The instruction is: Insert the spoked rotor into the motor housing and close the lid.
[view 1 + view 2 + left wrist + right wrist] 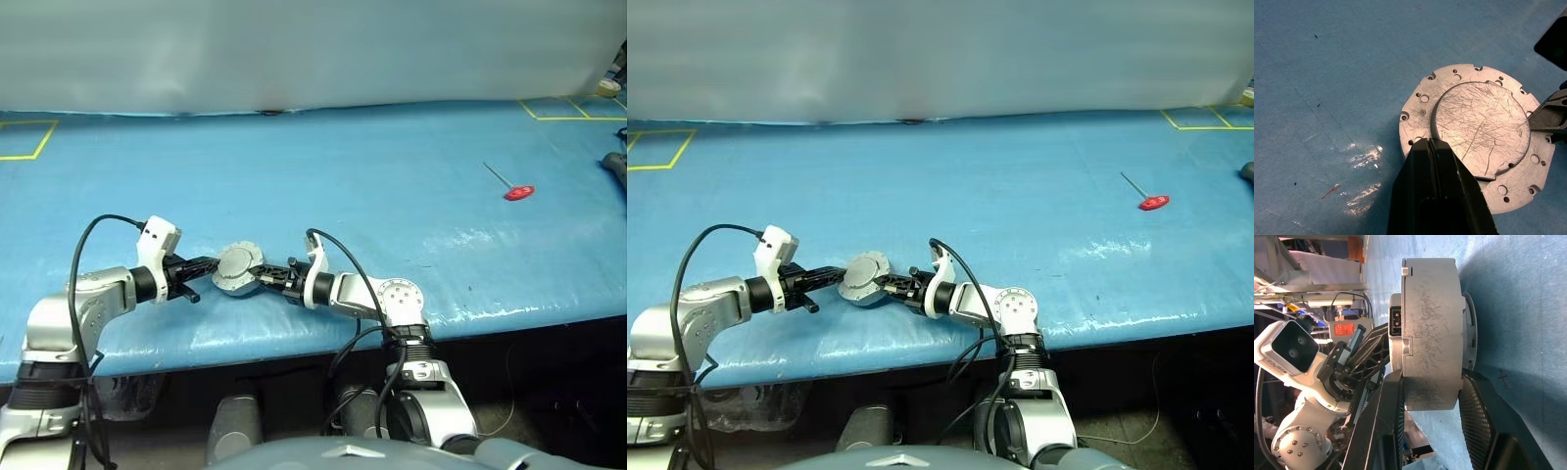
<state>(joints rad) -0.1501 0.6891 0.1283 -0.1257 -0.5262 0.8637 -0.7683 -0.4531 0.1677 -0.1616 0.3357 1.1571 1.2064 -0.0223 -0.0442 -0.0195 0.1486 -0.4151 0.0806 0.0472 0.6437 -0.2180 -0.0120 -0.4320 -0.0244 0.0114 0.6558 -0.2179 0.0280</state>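
Note:
The motor housing (238, 267), a round silver-grey puck, lies on the blue table near its front edge with the lid (1479, 127) down on top, plain scratched face and raised centre up. My right gripper (1432, 377) is shut on the housing from the right, with one finger over the lid and the other under the base. My left gripper (1431, 142) is shut with nothing between its fingers, and its tip rests on the lid's left rim beside the raised centre. The spoked rotor is hidden.
A red-handled tool (517, 191) lies far off at the right of the blue table (392, 176). Yellow tape squares (29, 137) mark the back corners. A dark object (615, 166) sits at the right edge. The table's front edge runs just under both grippers.

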